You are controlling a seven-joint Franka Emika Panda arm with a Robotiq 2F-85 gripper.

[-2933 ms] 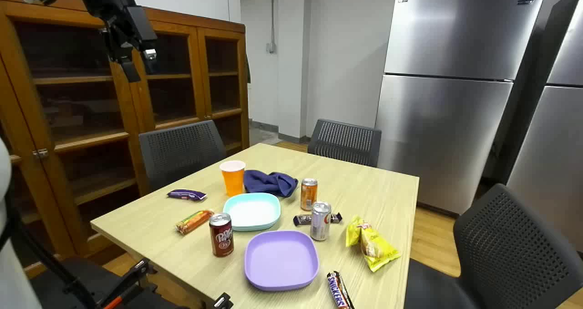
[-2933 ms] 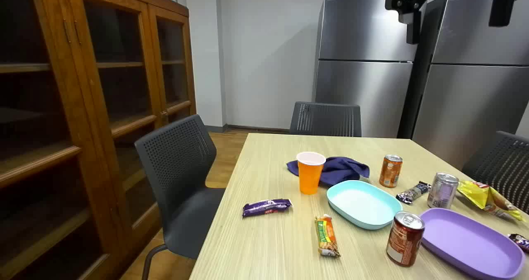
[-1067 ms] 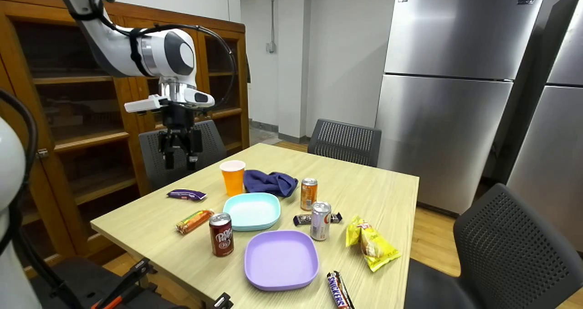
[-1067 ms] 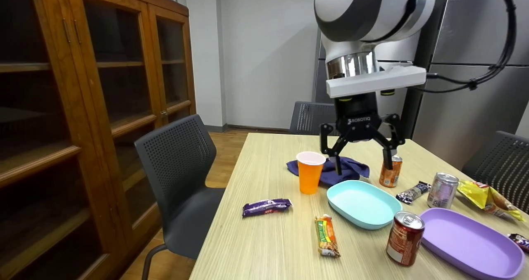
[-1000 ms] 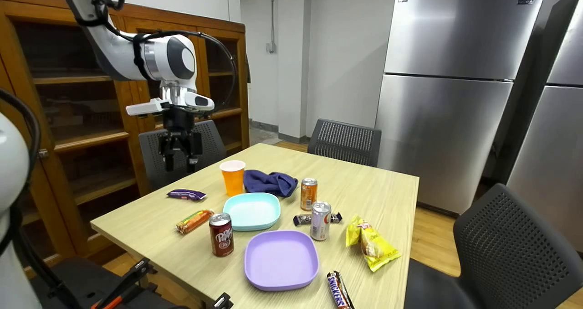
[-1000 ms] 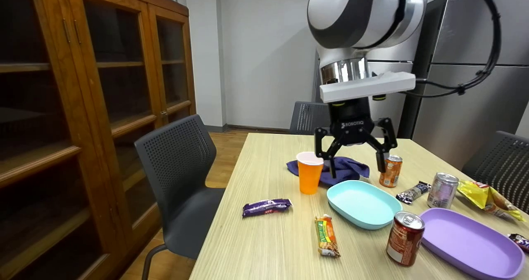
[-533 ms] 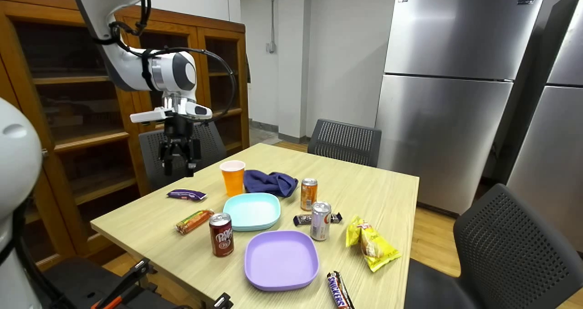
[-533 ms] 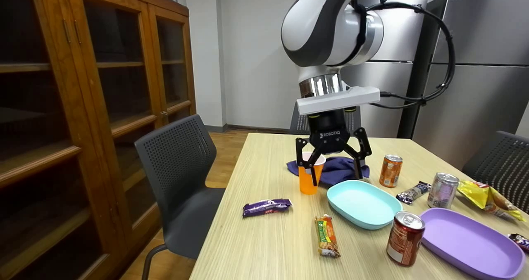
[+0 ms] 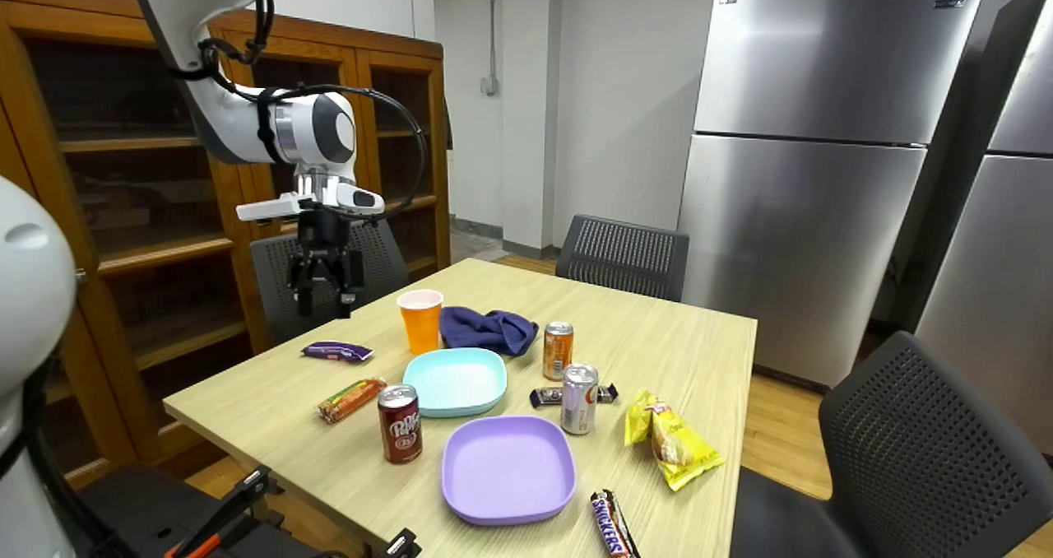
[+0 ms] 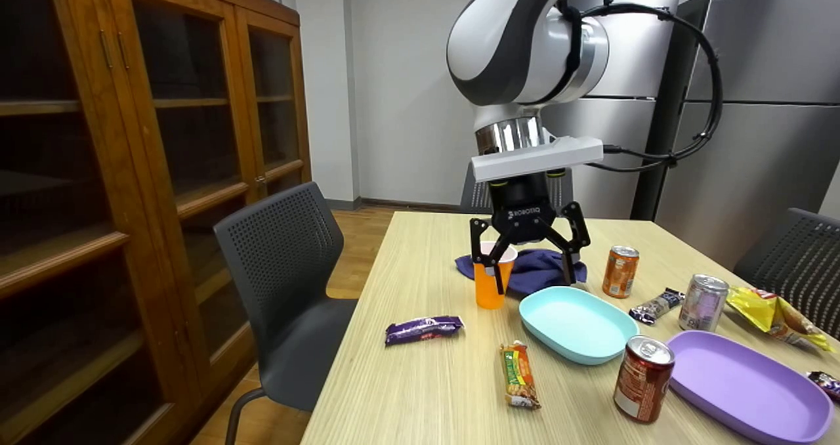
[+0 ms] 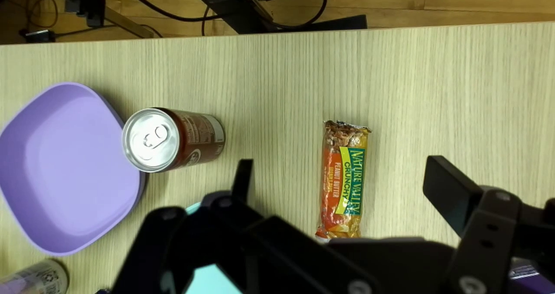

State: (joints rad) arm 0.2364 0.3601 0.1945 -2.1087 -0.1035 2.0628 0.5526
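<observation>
Granola bar [image 11: 343,181] shows between wide-spread, empty fingers [image 11: 448,192] in the wrist view; an off-line descent could clip the turquoise plate [image 10: 577,325] or topple the brown can [image 11: 186,140].

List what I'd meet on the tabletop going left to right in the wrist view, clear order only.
Purple plate → dark red soda can → granola bar → purple-wrapped bar, mostly hidden at the lower right.
</observation>
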